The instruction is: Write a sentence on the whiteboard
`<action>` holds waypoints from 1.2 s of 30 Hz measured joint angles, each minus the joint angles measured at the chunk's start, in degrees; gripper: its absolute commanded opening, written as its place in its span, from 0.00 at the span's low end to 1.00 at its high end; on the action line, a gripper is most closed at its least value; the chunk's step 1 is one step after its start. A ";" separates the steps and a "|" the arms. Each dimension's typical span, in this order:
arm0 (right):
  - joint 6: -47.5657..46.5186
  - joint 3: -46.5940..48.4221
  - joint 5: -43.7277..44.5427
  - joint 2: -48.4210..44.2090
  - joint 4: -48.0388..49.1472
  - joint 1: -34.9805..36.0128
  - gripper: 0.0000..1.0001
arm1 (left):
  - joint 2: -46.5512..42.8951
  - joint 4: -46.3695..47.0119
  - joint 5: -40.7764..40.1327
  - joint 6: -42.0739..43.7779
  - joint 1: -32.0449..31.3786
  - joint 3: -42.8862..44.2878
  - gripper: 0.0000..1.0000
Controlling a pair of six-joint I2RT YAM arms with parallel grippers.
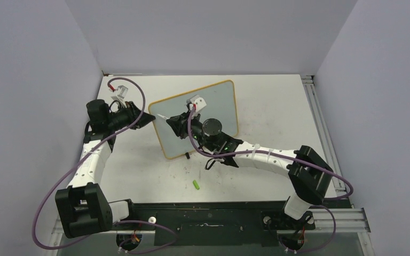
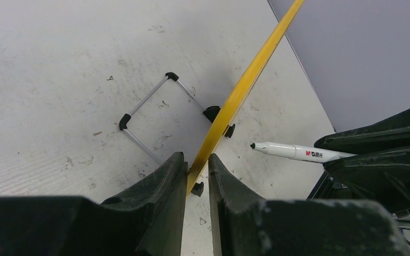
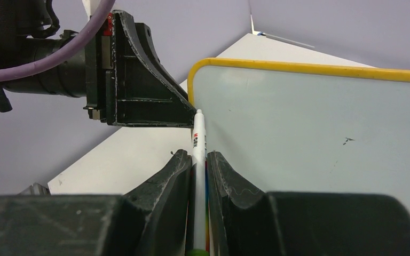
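Observation:
The whiteboard stands tilted on the table, pale grey with a yellow frame. No green sentence shows on its face, only a tiny dark mark. My left gripper is shut on the board's left frame edge, which runs between its fingers. My right gripper is shut on a white marker, uncapped, held between its jaws. The marker tip points at the board's upper left corner, a little off the frame.
A green marker cap lies on the table in front of the board. A thin wire stand and black clip feet sit at the board's base. Grey walls enclose the table; a rail runs along its right side.

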 measured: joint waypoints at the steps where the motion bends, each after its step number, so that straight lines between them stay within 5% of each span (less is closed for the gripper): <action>1: -0.09 0.24 0.00 0.42 0.00 0.00 0.05 | 0.07 -0.02 0.00 0.00 -0.20 0.00 0.15; 11: -0.55 2.03 0.55 3.37 0.79 0.00 0.05 | 0.52 0.02 -0.13 0.96 -0.63 0.20 0.00; 36: -3.08 4.79 8.13 4.63 -0.59 1.14 0.05 | 0.46 -0.59 -0.87 3.72 -0.87 0.33 0.00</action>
